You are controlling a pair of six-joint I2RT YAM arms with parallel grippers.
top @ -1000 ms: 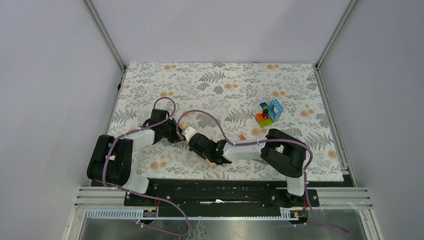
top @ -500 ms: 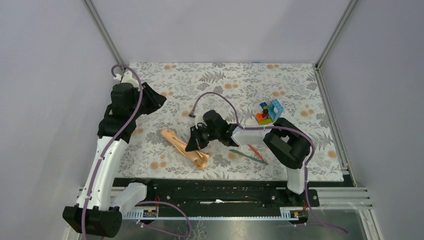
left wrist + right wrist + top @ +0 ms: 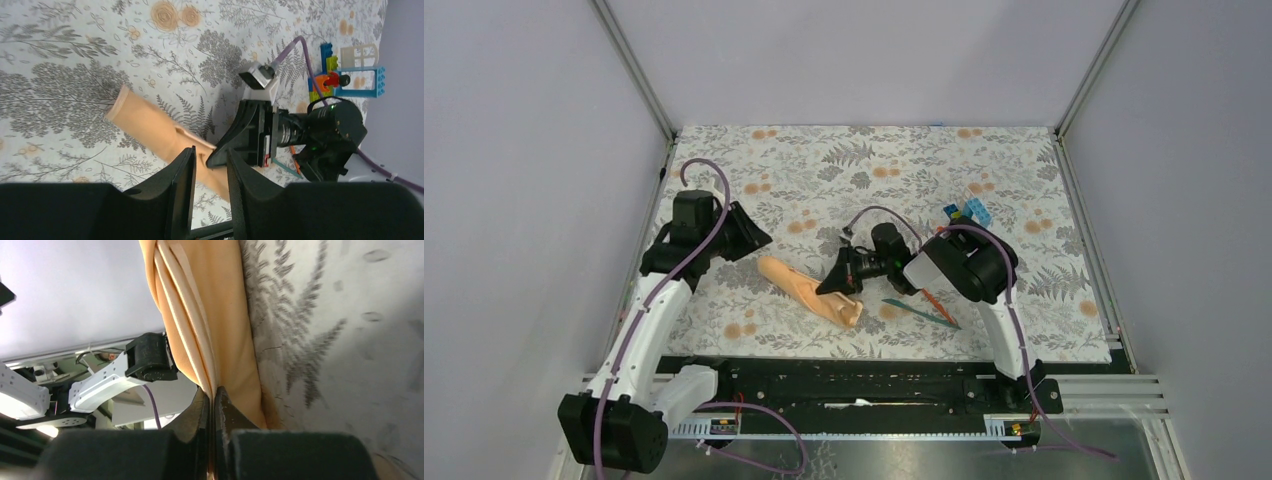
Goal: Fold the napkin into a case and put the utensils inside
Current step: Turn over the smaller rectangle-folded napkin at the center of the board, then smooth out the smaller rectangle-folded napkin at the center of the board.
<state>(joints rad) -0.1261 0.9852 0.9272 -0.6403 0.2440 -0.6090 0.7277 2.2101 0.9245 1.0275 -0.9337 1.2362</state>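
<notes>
We judge the fold to be in hand. The napkin [image 3: 809, 290] is gathered into a long, narrow strip, not yet a compact case. It lies on the floral mat [image 3: 824, 170], left of centre and nearer the near edge than the far one.

The right gripper [image 3: 837, 287] is down at the strip's right-hand long edge, its fingers [image 3: 200, 412] pressed together on a thin pleat of the cloth. The left gripper [image 3: 759, 238] hangs just beyond the strip's far-left end, fingers a little apart and holding nothing.

Satin slides, so we would pin that free end with the left gripper before the right one draws its layer over. We would also keep the pull low and slow, so the stacked pleats do not spring open.

The strip's long axis runs diagonally. Its narrow end points toward the far-left corner and its broader end toward the near edge. The utensils [image 3: 924, 312] lie just right of that broader end, near the near edge.
</notes>
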